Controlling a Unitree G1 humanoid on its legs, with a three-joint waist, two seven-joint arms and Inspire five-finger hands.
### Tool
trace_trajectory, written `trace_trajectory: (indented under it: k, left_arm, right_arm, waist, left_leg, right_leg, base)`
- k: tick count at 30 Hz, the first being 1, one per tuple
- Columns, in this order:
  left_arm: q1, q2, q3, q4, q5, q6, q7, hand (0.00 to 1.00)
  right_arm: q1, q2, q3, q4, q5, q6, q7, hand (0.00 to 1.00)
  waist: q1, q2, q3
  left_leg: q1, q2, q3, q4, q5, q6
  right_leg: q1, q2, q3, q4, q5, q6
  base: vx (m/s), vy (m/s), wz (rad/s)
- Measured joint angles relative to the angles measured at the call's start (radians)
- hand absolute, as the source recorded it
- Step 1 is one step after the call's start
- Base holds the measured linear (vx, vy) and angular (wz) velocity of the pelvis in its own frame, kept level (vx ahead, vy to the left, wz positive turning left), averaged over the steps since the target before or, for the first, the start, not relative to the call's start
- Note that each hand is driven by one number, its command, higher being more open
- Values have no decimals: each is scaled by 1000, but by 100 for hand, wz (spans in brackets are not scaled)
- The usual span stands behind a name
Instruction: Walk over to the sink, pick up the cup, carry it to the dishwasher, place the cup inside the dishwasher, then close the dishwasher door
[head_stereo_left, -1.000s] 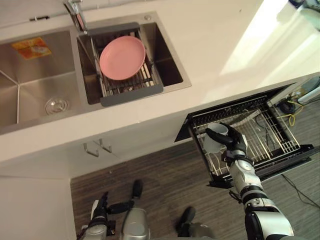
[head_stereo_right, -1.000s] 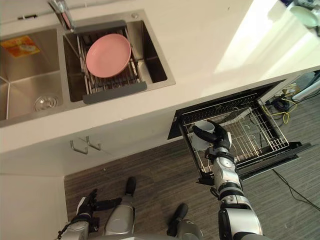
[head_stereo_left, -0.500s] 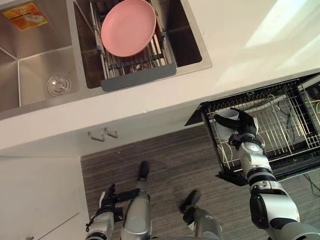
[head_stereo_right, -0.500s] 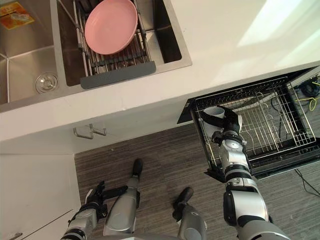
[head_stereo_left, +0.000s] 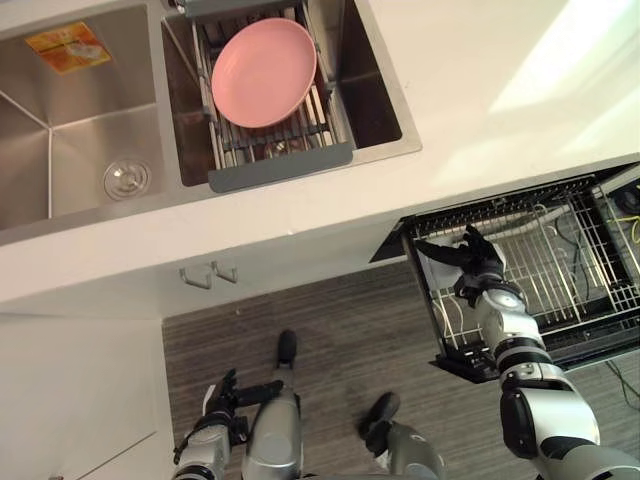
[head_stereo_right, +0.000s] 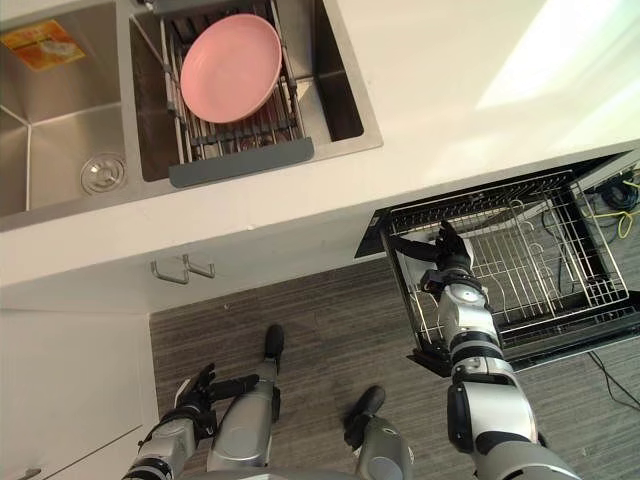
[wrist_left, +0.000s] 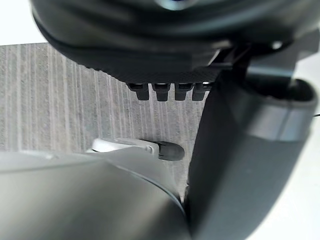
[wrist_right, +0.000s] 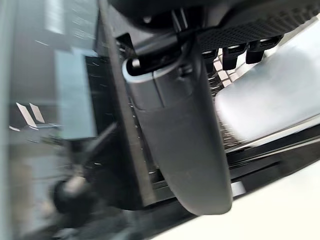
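Right hand (head_stereo_left: 472, 262) hovers released, fingers spread, over the white round cup (head_stereo_left: 438, 272) lying by the left edge of the silver wire dishwasher rack (head_stereo_left: 565, 270). Withdraw straight upward, snagging neither cup nor wires, before pushing the dishwasher door (head_stereo_left: 470, 362). Left hand (head_stereo_left: 215, 405) hangs idle.

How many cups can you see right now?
1: a white cup in the pulled-out dishwasher rack, at its left end, by the right hand. More could be hidden under the counter.
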Motion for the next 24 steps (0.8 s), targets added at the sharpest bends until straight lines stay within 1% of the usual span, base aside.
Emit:
trace_trajectory:
  k: [2, 4, 6, 7, 8, 9, 11, 13, 15, 16, 18, 19, 21, 23, 24]
  left_arm:
    - [25, 0, 5, -1, -2, -5, -2, 100]
    - [46, 1, 13, -1, -2, 5, -8, 100]
    - [84, 14, 25, 5, -3, 34, -33, 100]
    - [94, 14, 31, 9, -10, 40, -37, 100]
    - [119, 17, 40, 20, -25, 42, -47, 100]
    - [130, 18, 53, 28, -36, 42, -55, 100]
    - [173, 18, 75, 42, -60, 47, -76, 100]
    - [187, 13, 107, 52, -71, 50, -90, 100]
    - [195, 12, 122, 73, -90, 47, -102, 100]
    - [209, 7, 132, 74, -101, 44, -107, 100]
    - [230, -1, 134, 77, -101, 32, -114, 100]
    - [243, -10, 136, 79, -109, 19, -116, 100]
    - [253, -20, 135, 81, -120, 12, -117, 100]
    - [255, -27, 130, 85, -122, 19, -118, 100]
    - [254, -28, 130, 85, -122, 27, -119, 100]
  right_arm:
    - [83, 31, 3, -105, 0, -24, -39, 100]
    - [134, 50, 2, -171, 4, -38, -67, 100]
    - [212, 76, -1, -279, 110, -38, -67, 100]
    - [239, 84, -2, -316, 145, -36, -61, 100]
    - [297, 105, -5, -399, 197, -35, -46, 100]
    - [327, 115, -6, -442, 204, -34, -39, 100]
    - [421, 153, -28, -607, 234, -23, -25, 100]
    - [467, 168, -62, -710, 235, -22, -33, 100]
    - [495, 173, -109, -781, 236, -24, -52, 100]
    - [500, 173, -141, -809, 237, -26, -58, 100]
    - [501, 173, -187, -843, 240, -29, -57, 100]
    - [506, 173, -209, -870, 258, -39, -47, 100]
    - [521, 173, -226, -929, 276, -50, -16, 100]
    - [542, 172, -226, -1012, 308, -66, 89, 100]
    - [541, 172, -223, -1034, 316, -72, 132, 100]
  waist:
    - [-1, -14, -42]
    - [-9, -24, -67]
    - [-34, -35, -107]
    - [-40, -37, -118]
    - [-55, -38, -144]
    - [-64, -37, -156]
    - [-97, -34, -193]
    - [-113, -32, -202]
    - [-128, -29, -210]
    - [-145, -24, -215]
    - [-156, -12, -219]
    - [-164, -3, -225]
    - [-171, 14, -231]
    - [-176, 33, -238]
    - [-176, 36, -240]
  left_leg:
    - [24, 3, 13, -1, -1, -1]
    - [53, 3, 32, -1, -6, -3]
    - [104, 6, 64, -2, -17, -4]
    - [117, 7, 79, -2, -20, -4]
    - [140, 11, 104, -2, -31, -6]
    - [151, 12, 112, -2, -35, -8]
    - [181, 22, 155, -2, -46, -12]
    - [201, 31, 156, -2, -58, -20]
    - [215, 37, 156, -2, -62, -24]
    - [219, 38, 156, -2, -63, -23]
    - [226, 40, 158, -3, -65, -25]
    - [227, 41, 158, -6, -65, -26]
    - [233, 41, 157, -7, -65, -25]
    - [238, 41, 153, -7, -69, -20]
    - [237, 41, 147, -7, -73, -17]
  right_leg:
    - [19, 5, 13, -12, 2, 0]
    - [42, 11, 31, -32, 10, 1]
    - [76, 25, 71, -64, 26, 1]
    - [82, 26, 84, -70, 30, 1]
    - [89, 29, 111, -78, 34, 2]
    - [91, 30, 125, -80, 36, 1]
    - [93, 41, 174, -98, 51, -4]
    - [98, 55, 204, -114, 64, -10]
    - [104, 64, 222, -127, 74, -14]
    - [106, 65, 227, -129, 78, -15]
    - [106, 67, 238, -133, 82, -16]
    - [109, 69, 240, -139, 84, -17]
    - [120, 70, 238, -145, 88, -20]
    - [141, 69, 217, -147, 87, -19]
    - [147, 67, 207, -147, 87, -19]
  base:
    - [-25, -12, -16]
    - [-6, -11, -27]
    - [-1, -20, -46]
    - [7, -19, -60]
    - [4, -6, -52]
    - [22, -7, -64]
    - [13, -10, -61]
    - [-14, -20, -53]
    - [-39, -21, -33]
    - [-46, -2, -15]
    - [-50, 4, -14]
    - [-47, 4, -7]
    - [-30, 1, 1]
    - [-26, -2, 19]
    - [-27, 0, 25]
